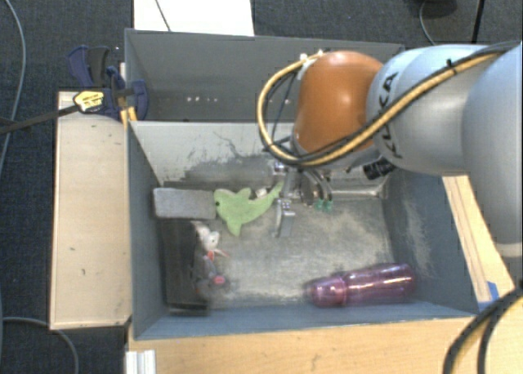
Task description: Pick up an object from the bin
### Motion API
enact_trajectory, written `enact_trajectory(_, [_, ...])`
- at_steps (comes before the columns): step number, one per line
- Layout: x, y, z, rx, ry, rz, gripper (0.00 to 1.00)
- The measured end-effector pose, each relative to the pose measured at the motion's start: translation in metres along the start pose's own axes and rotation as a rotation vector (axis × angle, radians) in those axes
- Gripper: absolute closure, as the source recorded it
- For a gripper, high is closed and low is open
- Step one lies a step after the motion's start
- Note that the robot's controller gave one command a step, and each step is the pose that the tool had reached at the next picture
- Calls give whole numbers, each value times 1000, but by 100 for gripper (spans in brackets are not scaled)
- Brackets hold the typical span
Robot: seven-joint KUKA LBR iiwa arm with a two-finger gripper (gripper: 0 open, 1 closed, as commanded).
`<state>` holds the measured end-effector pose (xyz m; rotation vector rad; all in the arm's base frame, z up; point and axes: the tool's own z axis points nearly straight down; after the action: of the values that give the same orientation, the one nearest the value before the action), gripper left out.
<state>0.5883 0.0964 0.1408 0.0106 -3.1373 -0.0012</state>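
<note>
Several loose things lie in the grey metal bin (245,78). The arm comes in from the right of the frame, its wrist under an orange cover (335,103) with looped cables (268,115), and the end effector (286,215) hangs low over the bin floor slightly left of centre. Whether it is spread or pressed together cannot be told from this angle, and nothing is seen pinched in it.

Nearest to it is a flat, floppy green piece (237,209) with an irregular outline, lying just left of the end effector. The piece's right tip reaches up to the tool; contact between them cannot be made out. Against the green piece's left side sits a grey rectangular block (181,202). Below that block, along the bin's left wall, lies a black oblong slab (176,270), with a small white and pink figure (210,241) at its right edge. Well apart from all these, a translucent purple bottle (359,285) lies on its side near the lower right of the floor.
</note>
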Motion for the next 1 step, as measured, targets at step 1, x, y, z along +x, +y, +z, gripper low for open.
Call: enact_trajectory(1, [-1,-1,-5,-1,-7,3,0])
